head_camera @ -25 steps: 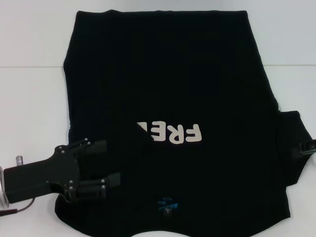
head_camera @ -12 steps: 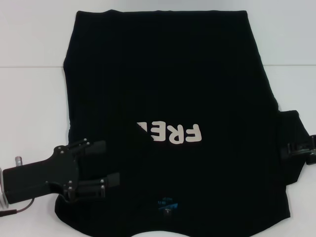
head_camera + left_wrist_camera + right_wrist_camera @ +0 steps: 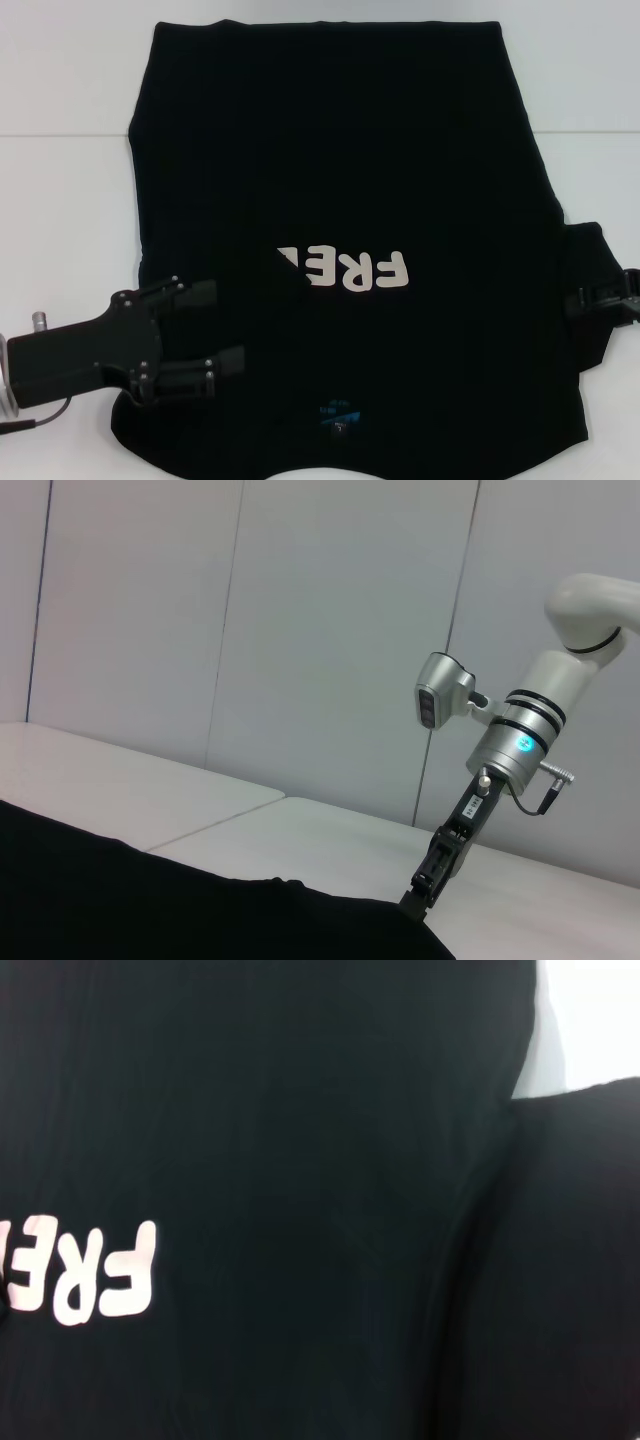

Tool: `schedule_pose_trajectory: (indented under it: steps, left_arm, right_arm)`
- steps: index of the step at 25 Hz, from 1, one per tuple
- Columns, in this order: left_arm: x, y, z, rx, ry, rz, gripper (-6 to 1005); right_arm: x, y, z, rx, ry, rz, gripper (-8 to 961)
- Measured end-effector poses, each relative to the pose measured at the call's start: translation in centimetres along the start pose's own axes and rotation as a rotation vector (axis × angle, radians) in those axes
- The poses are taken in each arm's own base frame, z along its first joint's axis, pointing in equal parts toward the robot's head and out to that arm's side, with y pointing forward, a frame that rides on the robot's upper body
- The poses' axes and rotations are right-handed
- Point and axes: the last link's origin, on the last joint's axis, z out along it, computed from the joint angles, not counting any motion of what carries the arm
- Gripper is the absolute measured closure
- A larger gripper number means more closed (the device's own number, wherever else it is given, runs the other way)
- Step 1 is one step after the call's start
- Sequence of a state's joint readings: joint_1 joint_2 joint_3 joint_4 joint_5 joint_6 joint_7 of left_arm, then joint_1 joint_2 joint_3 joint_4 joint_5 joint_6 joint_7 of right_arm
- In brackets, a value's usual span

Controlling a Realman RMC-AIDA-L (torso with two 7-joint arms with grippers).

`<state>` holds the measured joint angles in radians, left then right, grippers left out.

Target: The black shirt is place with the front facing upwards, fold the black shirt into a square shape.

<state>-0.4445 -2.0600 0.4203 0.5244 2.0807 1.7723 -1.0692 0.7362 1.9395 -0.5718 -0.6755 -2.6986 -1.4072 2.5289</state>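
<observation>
The large plain black cloth T-shirt with pale lettering (image 3: 350, 200) lies flat on the white table (image 3: 60, 200), its long axis running from the collar near the robot to the hem on the far side. The left side is already turned in over the print, while the right sleeve is spread out. The right gripper (image 3: 603, 300) sits at that sleeve's outer edge — I cannot tell its finger state. So the fold inward looks like its job, while the left gripper (image 3: 222, 325) hovers with fingers apart over the folded side.
</observation>
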Motion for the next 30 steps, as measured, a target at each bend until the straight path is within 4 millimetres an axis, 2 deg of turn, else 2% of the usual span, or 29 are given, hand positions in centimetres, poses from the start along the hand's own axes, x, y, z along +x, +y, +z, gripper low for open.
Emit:
schedule_pose_trajectory:
  steps: [8,14,19,24,30]
  left_arm:
    - [0.07,-0.06,-0.08,0.002,0.002,0.001,77]
    - [0.09,-0.11,-0.13,0.004,0.001,0.003,77]
    - [0.07,-0.18,-0.16,0.009,0.001,0.002,77]
    - [0.1,-0.24,-0.22,0.012,0.0,0.004,77]
    - [0.08,-0.23,-0.2,0.013,0.002,0.002,77]
  right_arm:
    - [-0.35,0.21,-0.06,0.012,-0.001,-0.026,143]
    - [-0.39,0.31,0.11,0.025,0.009,-0.036,368]
    - [-0.48,0.31,0.04,0.028,0.006,-0.04,618]
    - [-0.6,0.35,0.02,0.03,0.002,-0.047,826]
    - [-0.68,0.0,-0.2,0.039,-0.008,-0.046,950]
